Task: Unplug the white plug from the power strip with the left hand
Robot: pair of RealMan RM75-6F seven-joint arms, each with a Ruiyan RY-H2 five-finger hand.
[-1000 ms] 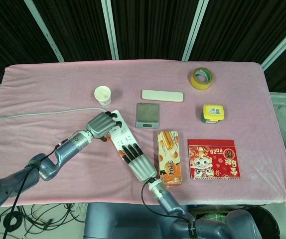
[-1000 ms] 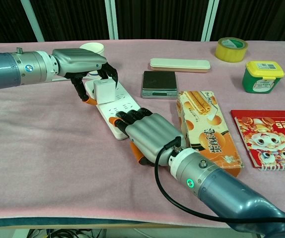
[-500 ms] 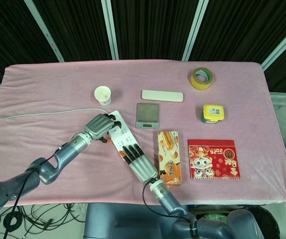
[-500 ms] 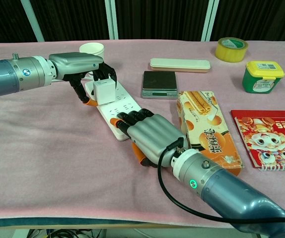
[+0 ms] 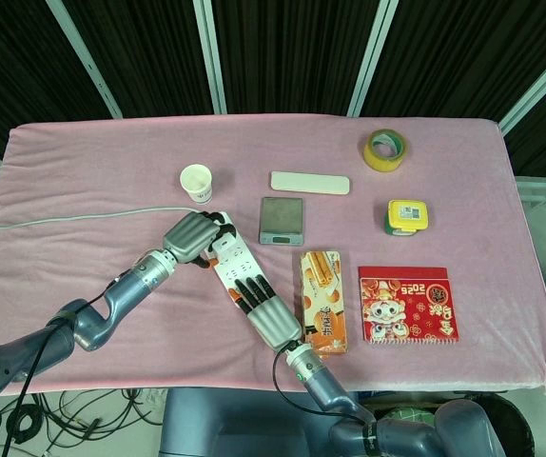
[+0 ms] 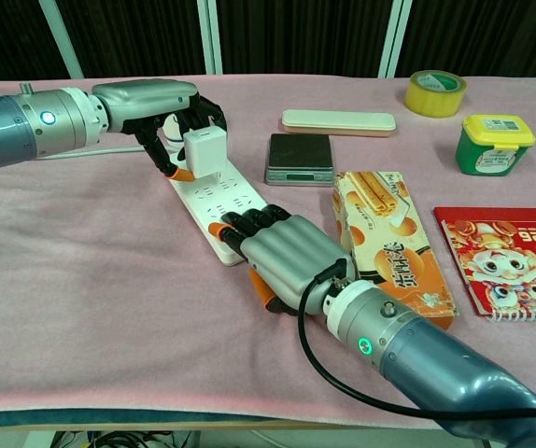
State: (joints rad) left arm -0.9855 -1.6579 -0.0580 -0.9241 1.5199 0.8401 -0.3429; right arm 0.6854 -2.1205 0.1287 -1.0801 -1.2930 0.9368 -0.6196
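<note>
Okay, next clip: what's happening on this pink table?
The left hand grips the white plug at the far end of the power strip, and the plug looks lifted off the sockets or very nearly so. The right hand rests flat on the strip's near end, pinning it to the cloth. A snack box lies beside it, untouched.

The red booklet [image 6: 501,262] carries "2025" in gold along its top edge, upside down in the head view. Print on the snack box [image 6: 388,238] is too small to read.
</note>
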